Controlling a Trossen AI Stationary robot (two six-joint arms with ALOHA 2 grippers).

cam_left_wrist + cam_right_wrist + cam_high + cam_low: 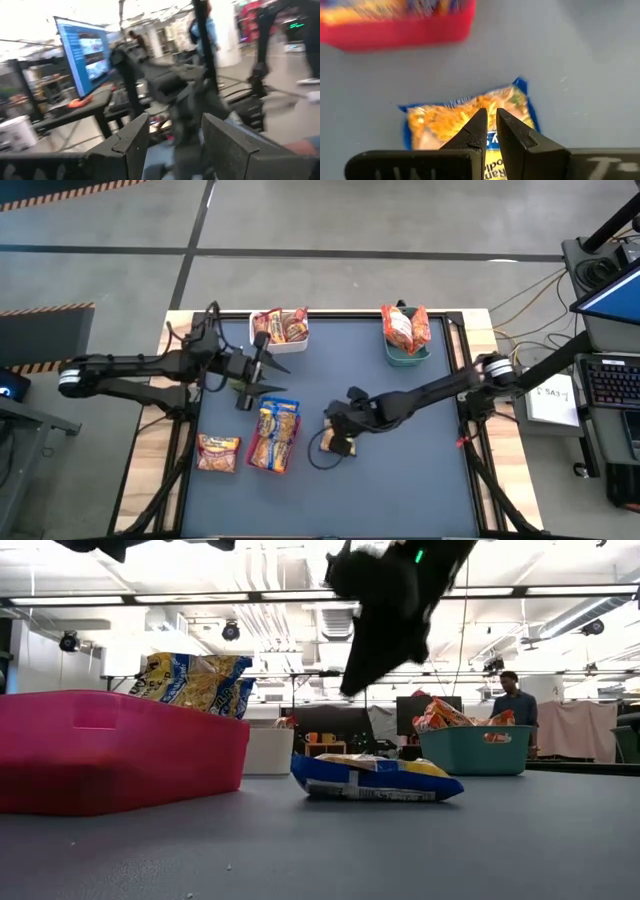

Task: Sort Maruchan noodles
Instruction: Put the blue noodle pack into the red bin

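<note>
Crinkly, light and slippery, the blue-trimmed noodle packet (470, 122) lies flat mid-table, right of the red tray (400, 32). Above it the right gripper (491, 125) hangs with fingers pressed together, empty; a pinch at the packet's edge seam looks best. Far left, the left gripper (247, 385) waits, spread.

The high view is looking straight down on the whole table (400, 470) from well above. The low view is sitting at tabletop height, looking level across the table into the room beyond. The left wrist view is pointing outward, off the table, toward a monitor (82, 52). The right wrist view is looking down from close above a blue-trimmed packet (470, 120) (the same packet (375, 778) is lying mid-frame in the low view), with the red tray (395, 30) just beyond it, shared with the low and high views.
</note>
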